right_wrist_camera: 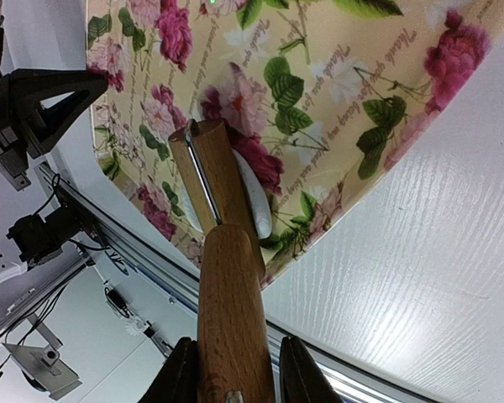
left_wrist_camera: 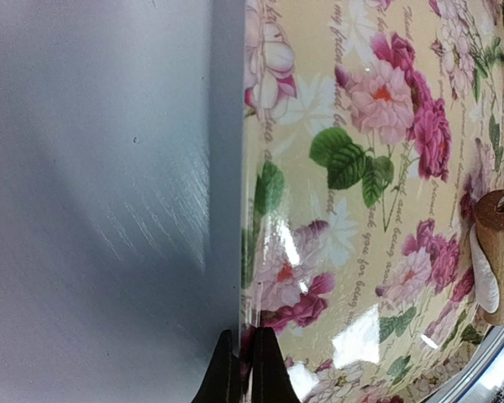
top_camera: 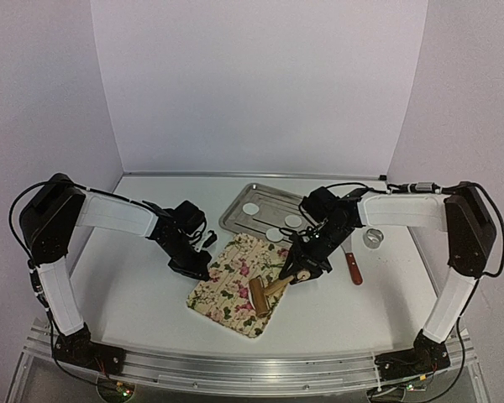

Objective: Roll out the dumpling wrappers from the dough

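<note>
Three dumpling wrappers, small white discs (top_camera: 251, 208), (top_camera: 294, 221), (top_camera: 277, 234), lie in the metal tray (top_camera: 235, 220). A floral mat (top_camera: 231, 281) lies in front of it. My right gripper (top_camera: 296, 273) is shut on the handle of a wooden roller (top_camera: 260, 295) that rests on the mat; in the right wrist view the gripper (right_wrist_camera: 235, 379) holds the handle (right_wrist_camera: 231, 311), and a flattened white dough piece (right_wrist_camera: 256, 206) lies under the roller head. My left gripper (top_camera: 195, 267) is shut on the mat's left edge (left_wrist_camera: 245, 336); the roller end (left_wrist_camera: 500, 243) and dough (left_wrist_camera: 485, 281) show at the right of the left wrist view.
A metal ring cutter (top_camera: 374, 238) stands right of the tray. A red-handled scraper (top_camera: 353, 267) lies right of my right gripper. The table's front rail (top_camera: 252, 369) runs just beyond the mat's near corner.
</note>
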You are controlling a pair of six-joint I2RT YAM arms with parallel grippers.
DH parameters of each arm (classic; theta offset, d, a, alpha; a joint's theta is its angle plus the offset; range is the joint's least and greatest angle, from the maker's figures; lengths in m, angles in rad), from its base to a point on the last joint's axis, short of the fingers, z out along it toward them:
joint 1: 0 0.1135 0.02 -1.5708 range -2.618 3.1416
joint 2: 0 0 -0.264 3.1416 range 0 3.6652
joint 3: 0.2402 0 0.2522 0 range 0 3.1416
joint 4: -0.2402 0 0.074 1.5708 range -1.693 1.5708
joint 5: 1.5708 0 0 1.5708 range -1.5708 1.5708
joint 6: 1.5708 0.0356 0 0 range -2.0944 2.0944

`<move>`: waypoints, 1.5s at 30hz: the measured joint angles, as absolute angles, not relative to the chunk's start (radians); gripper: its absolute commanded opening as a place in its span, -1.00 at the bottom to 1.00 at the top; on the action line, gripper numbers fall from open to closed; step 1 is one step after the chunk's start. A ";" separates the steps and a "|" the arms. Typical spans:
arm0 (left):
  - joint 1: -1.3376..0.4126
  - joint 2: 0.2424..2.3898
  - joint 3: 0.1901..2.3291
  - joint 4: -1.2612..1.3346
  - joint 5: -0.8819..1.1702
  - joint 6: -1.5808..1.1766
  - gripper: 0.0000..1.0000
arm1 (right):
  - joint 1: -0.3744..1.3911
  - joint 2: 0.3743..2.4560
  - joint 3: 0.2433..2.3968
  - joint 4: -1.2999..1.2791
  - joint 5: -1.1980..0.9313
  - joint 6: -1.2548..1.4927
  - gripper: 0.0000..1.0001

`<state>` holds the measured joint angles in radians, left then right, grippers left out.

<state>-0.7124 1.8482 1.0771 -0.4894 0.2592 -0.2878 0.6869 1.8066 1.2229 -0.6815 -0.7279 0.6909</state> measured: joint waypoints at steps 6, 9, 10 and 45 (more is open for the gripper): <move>-0.712 1.846 1.073 -0.486 0.259 -0.288 -1.00 | 0.671 1.795 1.208 -0.685 -0.731 0.697 -1.00; -0.712 1.846 1.073 -0.485 0.259 -0.288 -1.00 | 0.668 1.797 1.210 -0.688 -0.734 0.697 -1.00; -0.712 1.846 1.073 -0.485 0.260 -0.288 -1.00 | 0.668 1.799 1.212 -0.690 -0.735 0.697 -1.00; -0.679 1.846 1.079 -0.500 0.259 -0.302 -1.00 | 0.656 1.879 1.320 -0.739 -0.723 0.664 -1.00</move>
